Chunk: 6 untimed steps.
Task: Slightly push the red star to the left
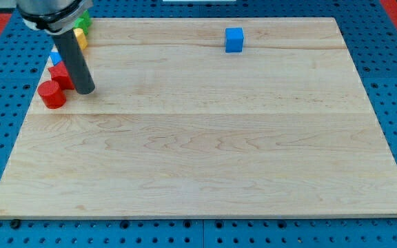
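The red star (59, 74) lies near the board's left edge at the view's upper left, partly hidden behind the rod. My tip (85, 90) rests on the board just right of and a little below the red star, touching or nearly touching it. A red cylinder (51, 94) stands just below and left of the star, close to the board's left edge.
A blue cube (233, 39) sits near the top edge, right of centre. A yellow block (81, 38) and a green block (83, 21) lie at the upper left behind the arm; a blue block (55, 58) peeks out left of the rod. The wooden board (205, 138) lies on a blue pegboard.
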Available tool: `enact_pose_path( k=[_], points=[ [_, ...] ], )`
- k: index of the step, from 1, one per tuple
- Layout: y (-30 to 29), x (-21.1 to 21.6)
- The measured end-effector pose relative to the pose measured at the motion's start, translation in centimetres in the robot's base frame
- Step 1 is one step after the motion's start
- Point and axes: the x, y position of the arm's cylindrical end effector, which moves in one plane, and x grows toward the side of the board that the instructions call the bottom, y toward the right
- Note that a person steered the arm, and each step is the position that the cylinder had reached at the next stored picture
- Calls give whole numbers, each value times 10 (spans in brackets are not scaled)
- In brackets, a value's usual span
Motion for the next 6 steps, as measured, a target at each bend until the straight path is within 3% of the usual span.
enact_pose_path(
  k=[6],
  points=[
    [-20,2]
  ],
)
